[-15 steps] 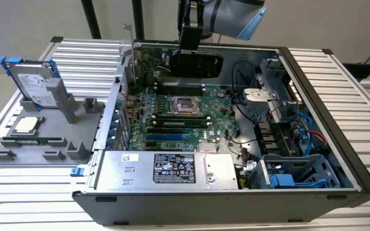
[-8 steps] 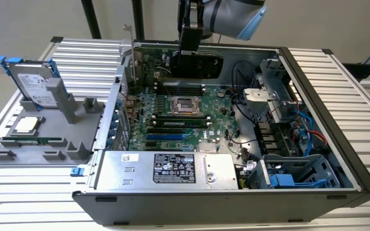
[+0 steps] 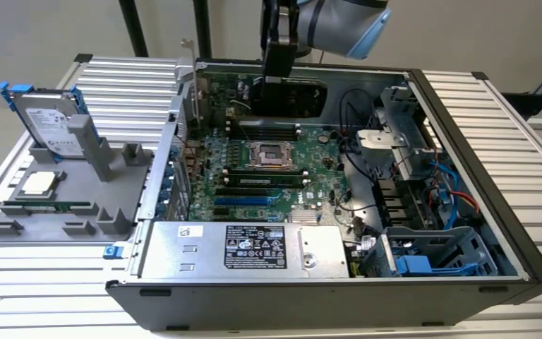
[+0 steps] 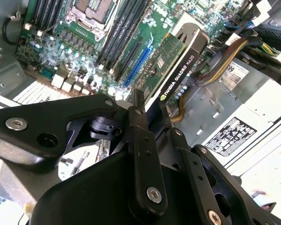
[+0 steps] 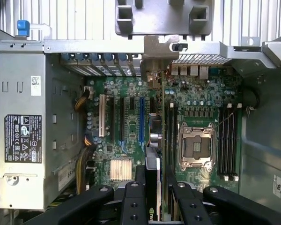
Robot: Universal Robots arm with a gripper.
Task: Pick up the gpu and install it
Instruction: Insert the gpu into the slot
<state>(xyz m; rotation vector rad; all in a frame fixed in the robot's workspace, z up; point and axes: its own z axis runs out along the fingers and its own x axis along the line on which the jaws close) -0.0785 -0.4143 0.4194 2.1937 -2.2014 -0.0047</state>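
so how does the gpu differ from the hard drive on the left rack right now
The gpu hangs in the gripper above the motherboard inside the open case; the hard drive stands in the grey rack outside it, untouched. The gpu is a green board with a black cooler; the hard drive is silver with a blue frame. The gpu is thin; the hard drive is thicker. Both stand on edge.

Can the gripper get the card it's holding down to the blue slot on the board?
Probably yes. The gripper holds the gpu edge-on above the board, close beside the blue slot, and no cable or other card lies over that slot.
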